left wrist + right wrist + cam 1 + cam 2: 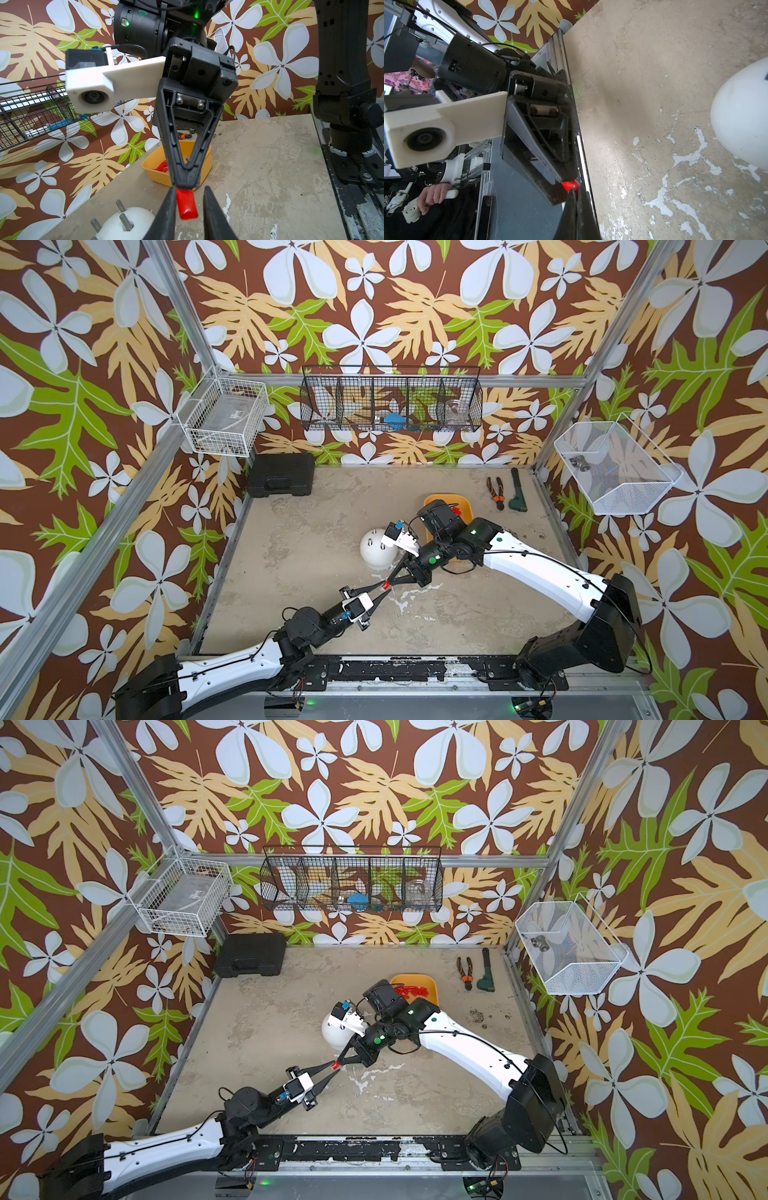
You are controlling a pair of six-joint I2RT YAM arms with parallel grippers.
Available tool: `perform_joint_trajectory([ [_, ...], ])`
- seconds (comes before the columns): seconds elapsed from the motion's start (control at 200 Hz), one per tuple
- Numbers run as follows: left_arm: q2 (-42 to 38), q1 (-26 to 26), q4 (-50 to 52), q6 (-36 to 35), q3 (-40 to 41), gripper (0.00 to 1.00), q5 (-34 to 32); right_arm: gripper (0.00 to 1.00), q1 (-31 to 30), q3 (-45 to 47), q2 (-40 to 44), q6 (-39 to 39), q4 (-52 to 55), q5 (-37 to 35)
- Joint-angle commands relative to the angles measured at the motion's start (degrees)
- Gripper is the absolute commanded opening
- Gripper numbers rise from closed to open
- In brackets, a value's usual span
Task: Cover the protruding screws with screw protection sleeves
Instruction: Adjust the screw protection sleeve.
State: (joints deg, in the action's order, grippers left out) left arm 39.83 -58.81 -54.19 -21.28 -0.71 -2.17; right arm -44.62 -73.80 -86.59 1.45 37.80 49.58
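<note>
My right pincer (185, 184) grips one red sleeve (187, 204) by its end above the worktop (270, 166); my left pincer (189, 190) straddles it, jaws apart, one finger touching. The screws (121, 205) visible on the white dome (143, 218) stand bare and the other sleeves (409, 992) lie in the orange tray (433, 990), so I judge no capping done yet.

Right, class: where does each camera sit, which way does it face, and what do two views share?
Top views: overhead, looking down on the table; left arm, right arm show.
Left wrist: faces the right gripper pinching a sleeve; own fingers show.
Right wrist: faces the left gripper; own fingers show.
Wrists share: sleeve, white dome.
</note>
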Motion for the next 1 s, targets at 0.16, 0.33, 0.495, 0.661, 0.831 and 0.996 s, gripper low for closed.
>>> perform_joint_trajectory([
  [0.16, 0.17, 0.01, -0.5, -0.34, -0.08, 0.03, 0.55, 0.0, -0.03, -0.7, -0.28, 0.48, -0.67, 0.59],
  [0.33, 0.03, 0.01, -0.64, -0.28, -0.06, 0.16, -0.05, 0.0, -0.06, -1.46, -0.58, 0.61, -0.18, 0.78],
  [0.495, -0.37, 0.0, -0.95, -0.29, 0.27, 0.34, -0.36, 0.0, -0.05, -1.71, -0.56, 0.62, -0.1, 1.06],
  [0.661, 0.51, 0.0, -0.95, -0.6, 0.01, 0.31, -0.2, 0.0, -0.26, -1.9, -0.74, 0.72, -0.05, 1.26],
  [0.831, 0.45, 0.01, -1.0, -0.78, 0.01, 0.25, -0.35, 0.0, -0.7, -2.07, -0.85, 0.83, -0.01, 1.82],
  [0.996, -0.09, 0.0, -0.51, -0.76, 0.09, 0.13, -0.38, 0.0, -1.17, -1.58, -1.22, 1.22, -0.44, 2.1],
])
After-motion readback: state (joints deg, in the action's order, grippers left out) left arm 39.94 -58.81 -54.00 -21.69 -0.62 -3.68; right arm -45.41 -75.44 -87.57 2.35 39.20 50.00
